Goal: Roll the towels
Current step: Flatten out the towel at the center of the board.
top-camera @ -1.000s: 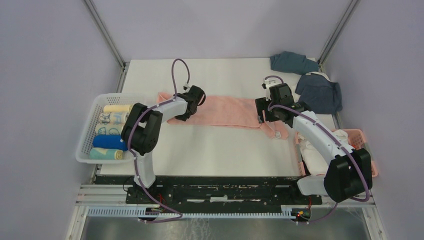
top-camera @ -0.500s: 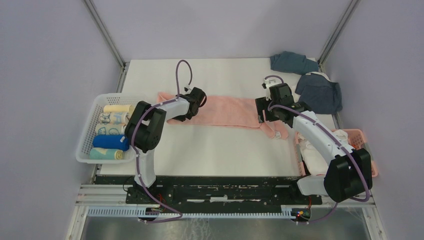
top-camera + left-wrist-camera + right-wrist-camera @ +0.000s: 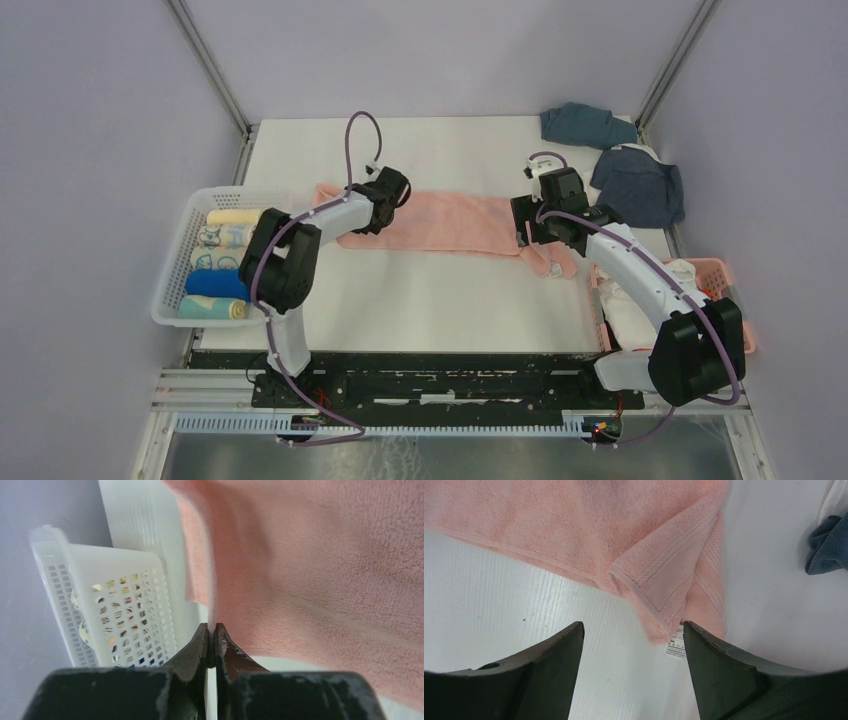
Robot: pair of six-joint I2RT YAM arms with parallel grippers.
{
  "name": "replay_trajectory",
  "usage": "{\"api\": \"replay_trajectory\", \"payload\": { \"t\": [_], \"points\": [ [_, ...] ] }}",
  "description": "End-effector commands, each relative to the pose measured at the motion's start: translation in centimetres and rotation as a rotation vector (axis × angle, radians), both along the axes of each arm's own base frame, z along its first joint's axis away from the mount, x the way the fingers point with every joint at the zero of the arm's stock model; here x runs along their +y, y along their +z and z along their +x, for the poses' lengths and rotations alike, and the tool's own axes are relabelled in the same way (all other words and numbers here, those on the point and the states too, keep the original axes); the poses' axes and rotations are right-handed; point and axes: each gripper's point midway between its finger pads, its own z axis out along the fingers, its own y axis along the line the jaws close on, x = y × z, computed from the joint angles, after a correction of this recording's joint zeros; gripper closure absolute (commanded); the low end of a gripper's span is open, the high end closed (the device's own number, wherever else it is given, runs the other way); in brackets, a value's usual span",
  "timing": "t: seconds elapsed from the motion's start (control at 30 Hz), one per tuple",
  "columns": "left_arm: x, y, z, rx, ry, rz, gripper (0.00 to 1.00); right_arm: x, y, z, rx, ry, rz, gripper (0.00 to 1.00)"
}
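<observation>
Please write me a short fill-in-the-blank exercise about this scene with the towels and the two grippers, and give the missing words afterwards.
1. The left gripper pinches the long terry-cloth towel, whose colour is ___.
2. The right gripper hangs over that towel's folded corner with its jaws ___.
3. The rolled towels lie in the white plastic lattice basket at the ___ edge of the white table.
Missing words: pink; open; left.

walls (image 3: 100, 150): plain lilac | table (image 3: 440, 290): white — metal posts (image 3: 212, 70) at far corners
</observation>
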Motion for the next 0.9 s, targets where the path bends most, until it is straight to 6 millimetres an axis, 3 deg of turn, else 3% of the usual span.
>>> {"api": "replay_trajectory", "payload": {
  "t": [0.0,0.1,0.23,0.43,0.7,0.87],
  "points": [
    [-0.3,7.6,1.8,-0.196,0.011,-0.107,0.97,1.1,2.0,1.2,-0.06,0.03,0.02,0.19],
    [0.3,9.2,1.9,-0.24,0.032,-0.191,0.97,0.8,1.4,1.2,-0.033,-0.008,0.01,0.2],
    [1.3,10.7,2.0,-0.29,0.068,-0.329,0.97,-1.1,0.0,0.5,0.004,-0.103,-0.057,0.23],
    [1.8,12.3,3.0,-0.346,0.082,-0.497,0.97,-2.9,-3.0,-1.7,0.078,-0.188,-0.107,0.4],
    [1.6,12.6,3.6,-0.352,0.08,-0.572,0.97,-3.5,-6.4,-3.9,0.146,-0.341,-0.063,0.63],
    [1.3,12.3,3.7,-0.343,0.077,-0.59,0.97,-3.6,-8.1,-4.9,0.156,-0.436,-0.009,0.66]
  ]
}}
